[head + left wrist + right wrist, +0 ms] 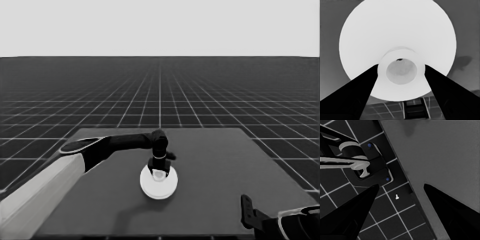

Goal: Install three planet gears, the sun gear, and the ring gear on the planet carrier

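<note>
Only one round part shows, the larger round part, the ring gear point(159, 184), a wide white disc at mid-table. My left gripper point(159, 169) points down onto its middle. In the left wrist view the disc point(395, 32) fills the picture, and the two black fingers point(365, 87) press against either side of its raised hub point(401, 71), so my left gripper point(401, 67) is shut on it. The planet gears, the sun gear and the smaller round part, the planet carrier, are hidden. My right gripper point(246, 209) waits open at the table's near right corner.
The right wrist view looks past the open right gripper point(401, 185) at the table's corner point(440, 165) and the floor grid. A small thin white piece point(397, 197) shows against the floor beside the table's edge. Dark machinery with blue lights point(373, 165) stands off the table.
</note>
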You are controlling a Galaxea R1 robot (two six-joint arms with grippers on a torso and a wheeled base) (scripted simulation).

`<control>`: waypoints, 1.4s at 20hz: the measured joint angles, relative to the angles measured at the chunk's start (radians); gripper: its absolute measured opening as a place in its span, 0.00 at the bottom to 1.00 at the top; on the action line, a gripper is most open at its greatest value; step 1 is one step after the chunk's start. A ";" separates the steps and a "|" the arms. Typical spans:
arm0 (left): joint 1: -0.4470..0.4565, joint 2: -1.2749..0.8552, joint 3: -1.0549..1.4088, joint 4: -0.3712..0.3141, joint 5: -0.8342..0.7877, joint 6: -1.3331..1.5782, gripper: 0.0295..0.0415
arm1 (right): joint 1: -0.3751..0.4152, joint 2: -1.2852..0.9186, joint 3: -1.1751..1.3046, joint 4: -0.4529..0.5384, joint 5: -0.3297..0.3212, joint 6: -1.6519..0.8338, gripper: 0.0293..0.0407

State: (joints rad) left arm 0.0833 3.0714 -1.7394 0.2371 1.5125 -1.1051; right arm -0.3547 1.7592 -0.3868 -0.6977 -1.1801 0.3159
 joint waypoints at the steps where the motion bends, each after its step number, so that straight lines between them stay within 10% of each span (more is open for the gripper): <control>1: 0.000 0.000 0.000 0.000 0.000 0.009 0.47 | 0.000 0.000 0.000 0.000 0.000 0.000 0.81; 28: 0.000 0.000 0.000 0.000 0.000 0.244 0.46 | 0.000 0.000 0.000 0.000 0.000 0.000 0.81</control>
State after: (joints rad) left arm 0.0833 3.0713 -1.7394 0.2371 1.5126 -0.8608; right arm -0.3547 1.7592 -0.3868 -0.6977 -1.1801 0.3159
